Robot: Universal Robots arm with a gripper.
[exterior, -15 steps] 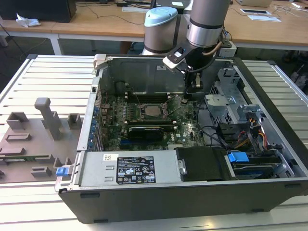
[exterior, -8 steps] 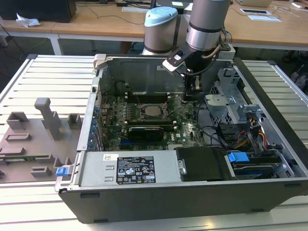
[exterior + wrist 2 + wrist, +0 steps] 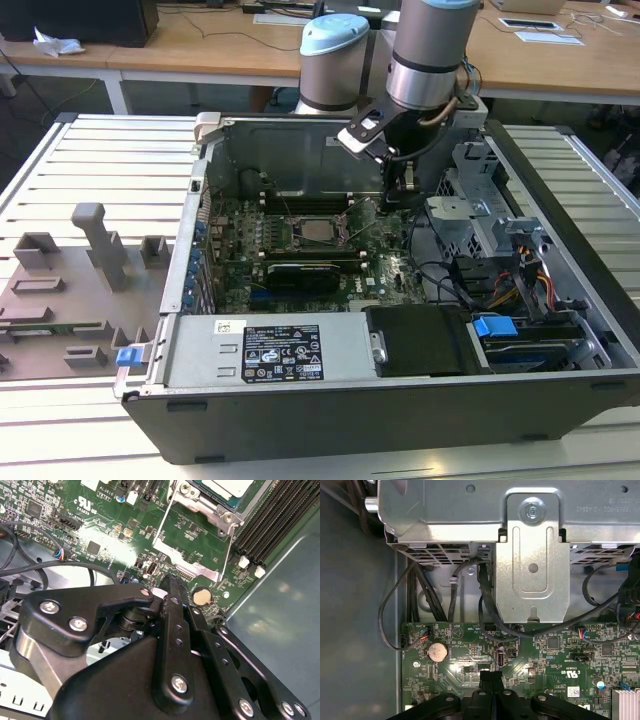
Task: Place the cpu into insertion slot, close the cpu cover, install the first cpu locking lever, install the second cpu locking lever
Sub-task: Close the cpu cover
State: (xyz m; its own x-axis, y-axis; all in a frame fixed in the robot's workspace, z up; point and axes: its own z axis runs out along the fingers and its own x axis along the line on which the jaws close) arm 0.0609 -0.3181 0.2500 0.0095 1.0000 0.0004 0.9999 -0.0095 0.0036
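cpu (image 3: 227, 486) seated, cvr (image 3: 186, 561) open

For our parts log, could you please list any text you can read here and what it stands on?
White label on the power supply, exterior view: print too small to read.
Motherboard lettering, both wrist views: too small to quote reliably.
White sticker on the motherboard, first wrist view: unreadable.
No text can be quoted.

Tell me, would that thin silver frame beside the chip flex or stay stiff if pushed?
Probably stiff but light: the cpu cover looks like thin sheet metal with a large cut-out. It lies beside the cpu, apparently hinged at one edge, so a push would likely swing it.
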